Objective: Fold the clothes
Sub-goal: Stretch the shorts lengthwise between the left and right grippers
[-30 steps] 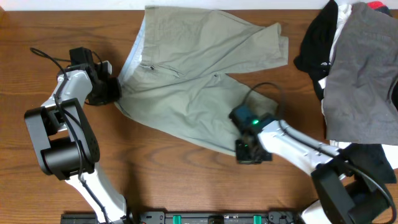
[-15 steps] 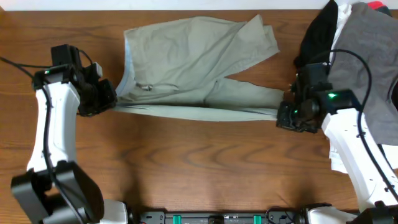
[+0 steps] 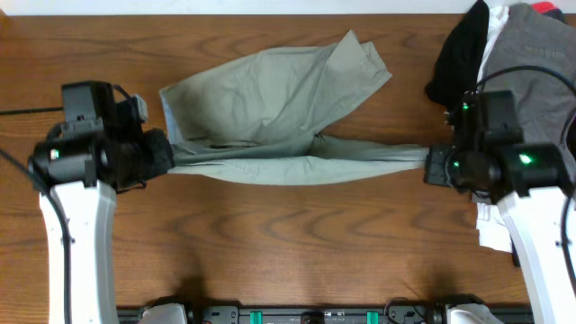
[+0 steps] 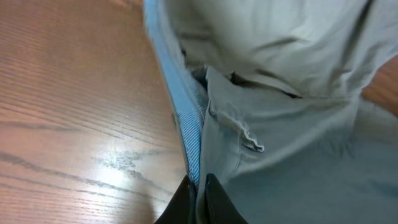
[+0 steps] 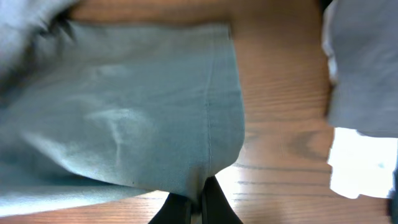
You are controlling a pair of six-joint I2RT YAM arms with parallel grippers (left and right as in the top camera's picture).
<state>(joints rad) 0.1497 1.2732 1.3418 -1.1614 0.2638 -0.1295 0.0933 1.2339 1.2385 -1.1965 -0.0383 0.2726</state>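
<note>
You had both jaws clenched on the taut shorts (image 3: 270, 99). Pulling harder could have slipped the hem (image 5: 210, 124) free.

Left fingers (image 4: 214, 205) clamped (on shorts (image 3: 270, 108)), right fingers (image 5: 217, 205) likewise

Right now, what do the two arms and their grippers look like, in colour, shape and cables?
Both arms have smooth white links, left arm and right arm, ending in boxy black wrist housings with small green lights. The left gripper and right gripper have slim black fingers. Thin black cables run along them.
</note>
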